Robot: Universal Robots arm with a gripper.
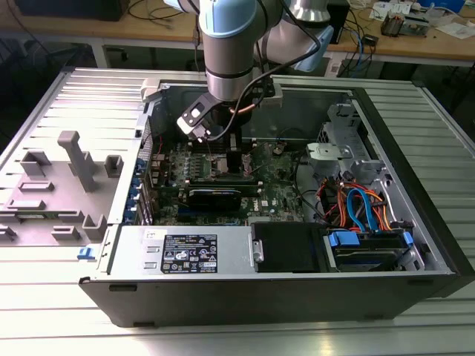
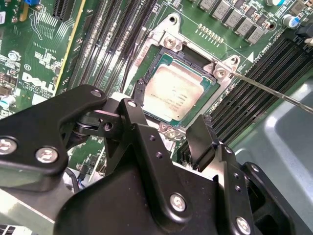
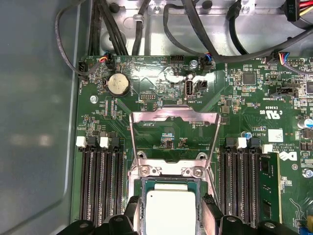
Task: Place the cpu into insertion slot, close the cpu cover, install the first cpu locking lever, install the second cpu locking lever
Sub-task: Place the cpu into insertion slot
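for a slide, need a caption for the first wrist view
The cpu sits in the insertion slot, open pincer straddling it, cpu cover flipped open.

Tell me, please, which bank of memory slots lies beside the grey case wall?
The bank on the coin battery's side of the cpu; the other bank has more green board beyond it.

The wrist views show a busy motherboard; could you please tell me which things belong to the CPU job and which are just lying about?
Job: cpu, insertion slot, cpu cover standing open, locking lever in the second wrist view.
Lying about: coin battery, memory slots, cables.
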